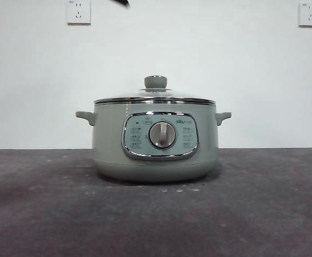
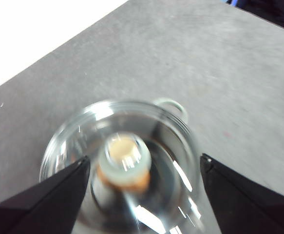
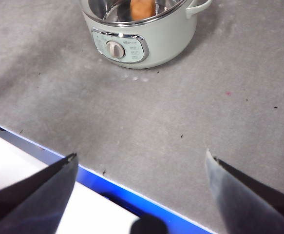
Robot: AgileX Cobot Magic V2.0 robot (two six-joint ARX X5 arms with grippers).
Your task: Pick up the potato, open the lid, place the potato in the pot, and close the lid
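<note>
Front view: one sage-green pot (image 1: 154,140) stands upright on the grey worktop (image 1: 38,214), dial facing the camera, a handle at each side. The single glass lid (image 1: 154,97) sits level on its rim, knob pointing straight up. A black tip shows at the top edge.

Left wrist view: the left claw (image 2: 144,168) hangs directly above the lid (image 2: 83,131), looking down at a slant, jaws spread wide on either side of the knob, not touching it. The potato (image 2: 132,181) shows orange through the glass, inside the pot.

Right wrist view: the right claw (image 3: 141,163) is spread and empty above the worktop's near edge, well apart from the pot (image 3: 142,41). One potato (image 3: 142,9) lies inside; its long axis cannot be made out.
</note>
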